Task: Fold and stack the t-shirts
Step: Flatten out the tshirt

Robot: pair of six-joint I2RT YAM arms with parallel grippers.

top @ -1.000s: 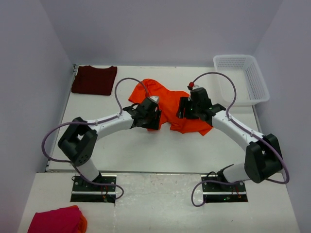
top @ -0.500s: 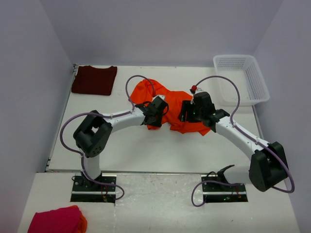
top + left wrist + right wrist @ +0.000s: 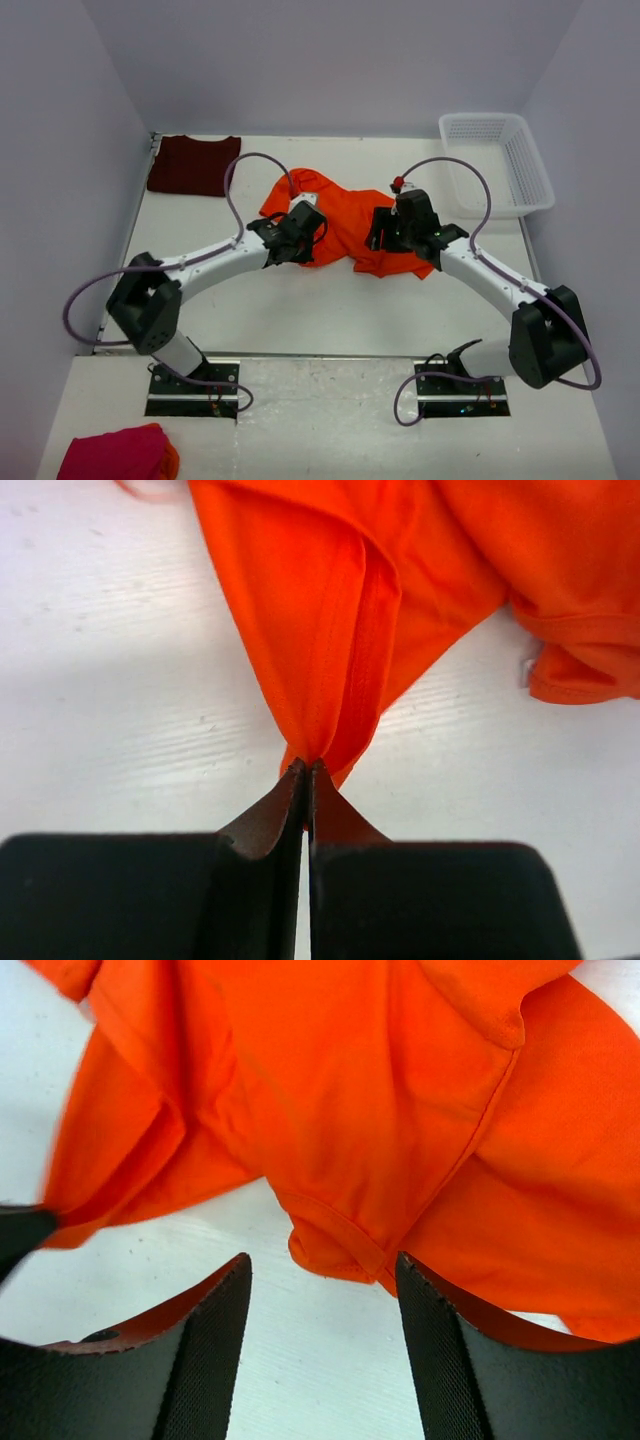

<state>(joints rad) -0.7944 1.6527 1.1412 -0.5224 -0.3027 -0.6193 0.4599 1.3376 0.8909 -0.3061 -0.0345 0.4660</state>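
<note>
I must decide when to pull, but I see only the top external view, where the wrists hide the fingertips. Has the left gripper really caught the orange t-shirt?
Observer: Yes. In the left wrist view the left gripper is shut on a narrow fold of the orange t-shirt, pinched at the very tips.
Operator: And the right one?
Observer: The right gripper is open, jaws wide apart, holding nothing.
Operator: Is cloth between them?
Observer: No, a hemmed fold of the shirt lies below the fingertips.
</note>
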